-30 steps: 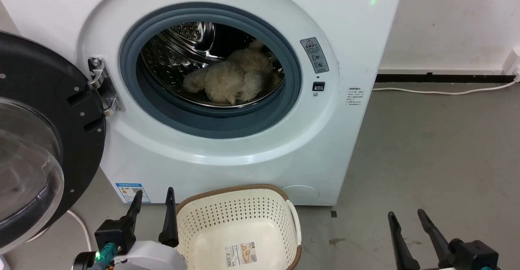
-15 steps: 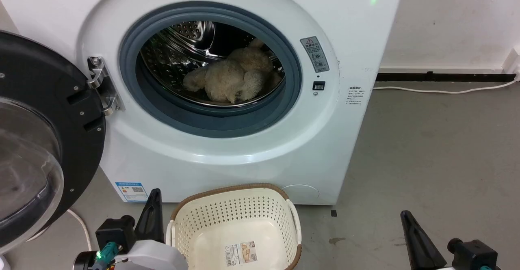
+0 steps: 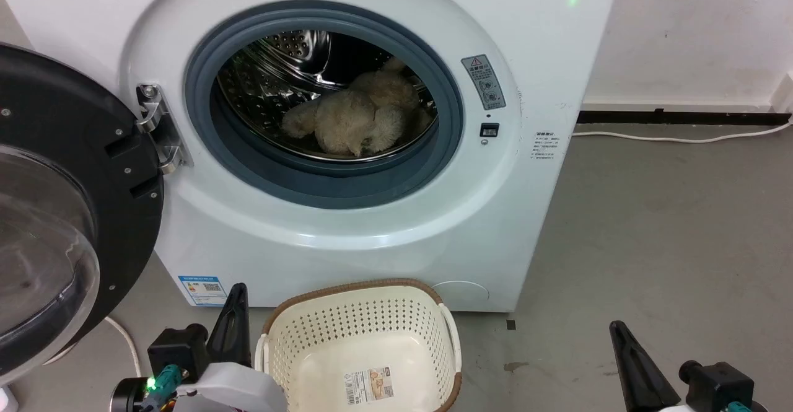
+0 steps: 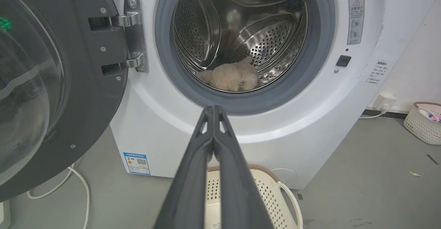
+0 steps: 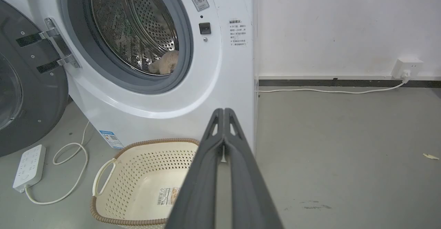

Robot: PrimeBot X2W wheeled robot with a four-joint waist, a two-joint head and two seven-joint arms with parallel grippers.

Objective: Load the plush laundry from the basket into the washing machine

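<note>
Plush (image 3: 356, 121) inside the washer (image 3: 372, 232), lying low in the steel drum (image 3: 272, 77) behind the grey seal (image 3: 328, 186). Door (image 3: 74, 127) swung wide at left. Basket (image 3: 347, 287) on the floor (image 3: 650, 226) just before the washer, sticker (image 3: 370, 385) on its inner bottom. Left end effector (image 3: 238, 291) clenched, fingers pressed together with nothing between, just beside the basket's left rim. Right end effector (image 3: 615, 331) likewise clenched on nothing, well right of the basket, over the floor.

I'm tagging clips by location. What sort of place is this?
Probably a laundry corner or utility room: a front-loading washing machine, a plastic basket on the grey floor, and a power strip.
</note>
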